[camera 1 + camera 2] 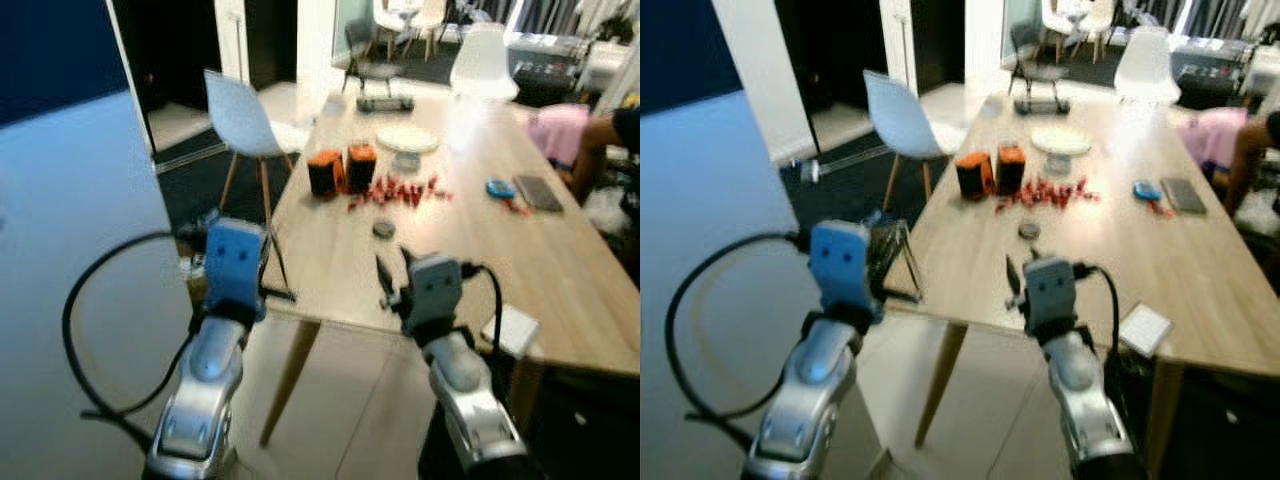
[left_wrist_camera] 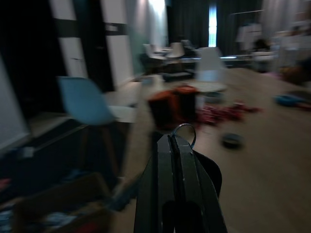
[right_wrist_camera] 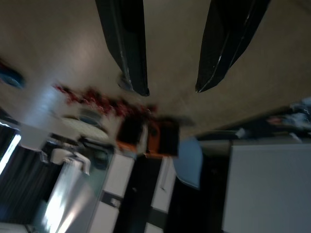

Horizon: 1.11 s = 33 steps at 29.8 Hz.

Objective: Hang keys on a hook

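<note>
My left gripper (image 2: pixel 174 138) is shut, and a thin metal key ring (image 2: pixel 187 130) loops out from its fingertips; the keys themselves are hidden. Seen from the head, this gripper (image 1: pixel 280 293) is held at the near left corner of the wooden table (image 1: pixel 330 270). My right gripper (image 1: pixel 392 268) stands open over the table's near edge with nothing between its fingers (image 3: pixel 131 58). All views are blurred.
A pale wall panel (image 1: pixel 80 250) stands close on my left. On the table are two orange boxes (image 1: pixel 340 170), scattered red pieces (image 1: pixel 395 190), a small round disc (image 1: pixel 384 229), a plate (image 1: pixel 407 138) and a white pad (image 1: pixel 510 330). A white chair (image 1: pixel 240 115) stands left of the table; a person (image 1: pixel 610 130) sits far right.
</note>
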### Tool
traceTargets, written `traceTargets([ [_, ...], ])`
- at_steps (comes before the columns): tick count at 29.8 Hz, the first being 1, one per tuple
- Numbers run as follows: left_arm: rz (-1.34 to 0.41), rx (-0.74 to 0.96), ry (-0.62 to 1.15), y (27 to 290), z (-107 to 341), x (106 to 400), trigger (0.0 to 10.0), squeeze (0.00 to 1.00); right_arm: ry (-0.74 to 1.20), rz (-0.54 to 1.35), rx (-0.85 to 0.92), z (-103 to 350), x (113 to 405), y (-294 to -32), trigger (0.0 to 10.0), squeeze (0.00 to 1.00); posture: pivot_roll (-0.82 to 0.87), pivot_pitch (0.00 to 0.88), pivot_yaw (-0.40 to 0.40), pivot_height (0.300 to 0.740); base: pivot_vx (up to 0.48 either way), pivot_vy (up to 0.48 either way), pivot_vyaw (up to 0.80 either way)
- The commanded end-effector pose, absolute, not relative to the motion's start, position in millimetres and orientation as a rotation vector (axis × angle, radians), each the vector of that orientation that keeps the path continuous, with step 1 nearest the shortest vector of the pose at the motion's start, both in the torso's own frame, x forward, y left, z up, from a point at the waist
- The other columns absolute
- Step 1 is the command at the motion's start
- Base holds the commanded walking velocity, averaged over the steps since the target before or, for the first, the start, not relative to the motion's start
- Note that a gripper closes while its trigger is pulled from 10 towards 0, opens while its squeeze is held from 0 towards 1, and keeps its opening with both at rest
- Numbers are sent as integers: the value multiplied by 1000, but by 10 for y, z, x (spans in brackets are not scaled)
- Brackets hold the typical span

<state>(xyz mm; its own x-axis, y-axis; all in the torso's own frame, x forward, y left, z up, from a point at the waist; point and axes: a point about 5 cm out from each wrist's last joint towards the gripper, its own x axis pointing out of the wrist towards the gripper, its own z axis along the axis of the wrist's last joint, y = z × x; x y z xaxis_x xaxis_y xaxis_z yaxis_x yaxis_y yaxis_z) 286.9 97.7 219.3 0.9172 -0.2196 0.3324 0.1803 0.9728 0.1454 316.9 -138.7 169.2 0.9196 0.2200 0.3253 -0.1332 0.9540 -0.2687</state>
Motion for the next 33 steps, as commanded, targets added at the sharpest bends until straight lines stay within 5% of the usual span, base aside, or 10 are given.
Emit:
traceTargets([
  [1,-190,133,-341,1014,2150,2862,10000,0,-350,188,-255,1657,3156,-1364,10000,0,38,125,-48,740,-368,0,0],
  [12,-187,133,-338,1018,2143,2860,10000,0,-348,192,-262,1652,3151,-1369,10000,0,38,130,-49,740,-364,0,0],
  [33,-180,128,-335,1015,2134,2858,10000,0,-344,200,-248,1647,3135,-1369,10000,0,33,140,-53,740,0,0,122],
])
